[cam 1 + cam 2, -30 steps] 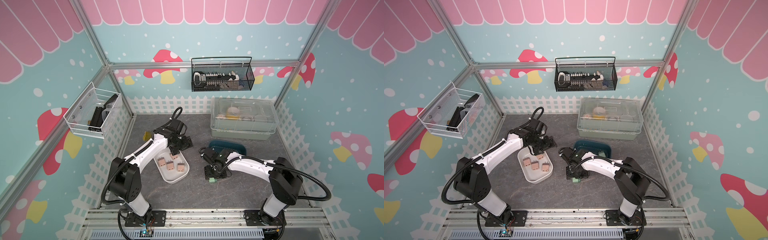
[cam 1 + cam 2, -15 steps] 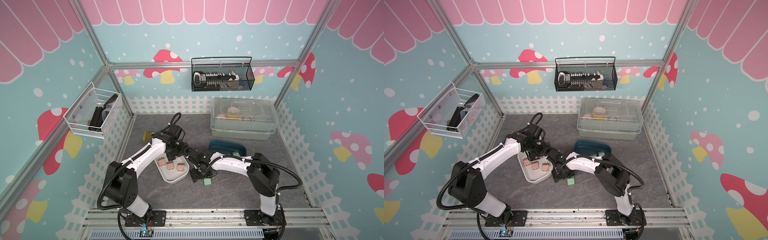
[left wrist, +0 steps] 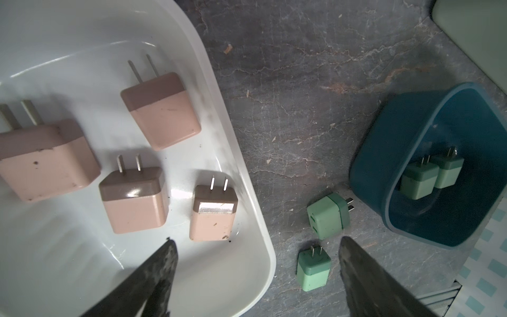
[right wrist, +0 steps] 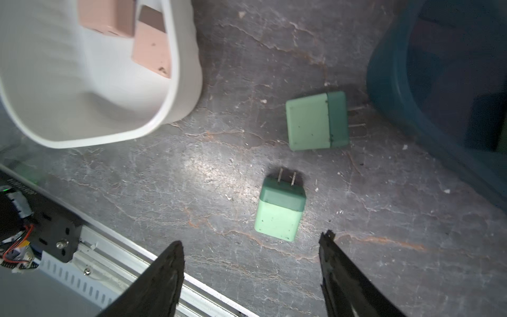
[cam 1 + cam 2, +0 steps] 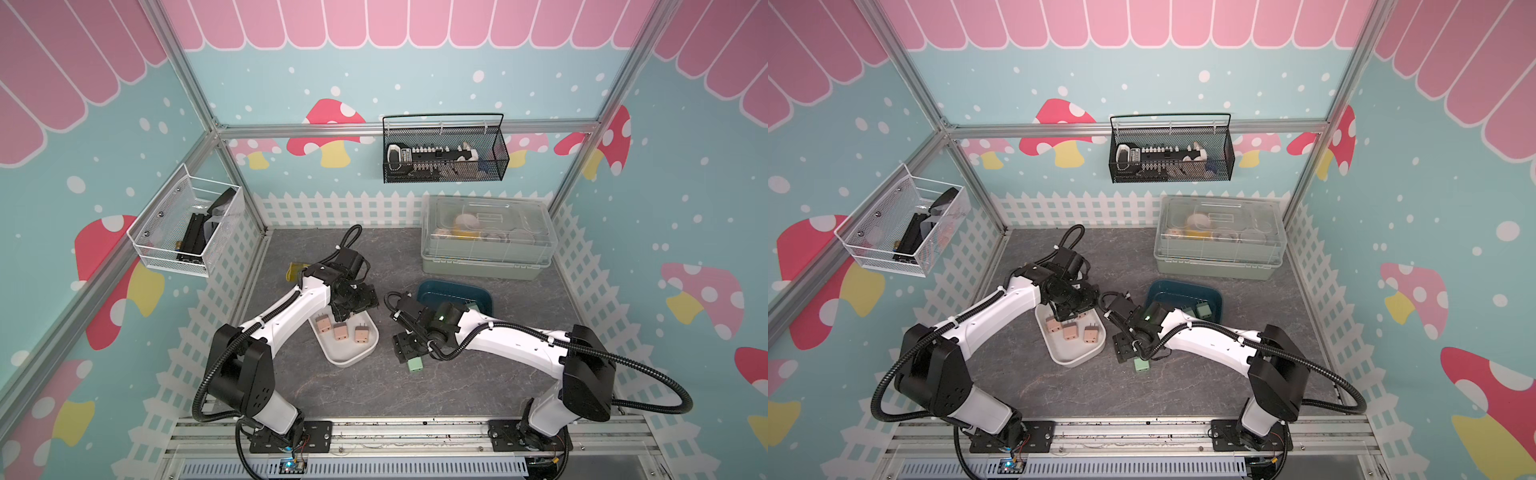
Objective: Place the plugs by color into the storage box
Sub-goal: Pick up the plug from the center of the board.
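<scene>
Jaws of left gripper (image 3: 255, 247) and right gripper (image 4: 252, 240) are held apart, empty. The right has been swung back over a green plug (image 4: 279, 211) near the blue tray (image 4: 389, 68), seemingly for pickup.

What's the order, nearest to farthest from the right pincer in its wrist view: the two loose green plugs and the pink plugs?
1. First green plug, just ahead of the right pincer.
2. Second green plug, prongs toward the teal tray.
3. Pink plugs, inside the white tray.
</scene>
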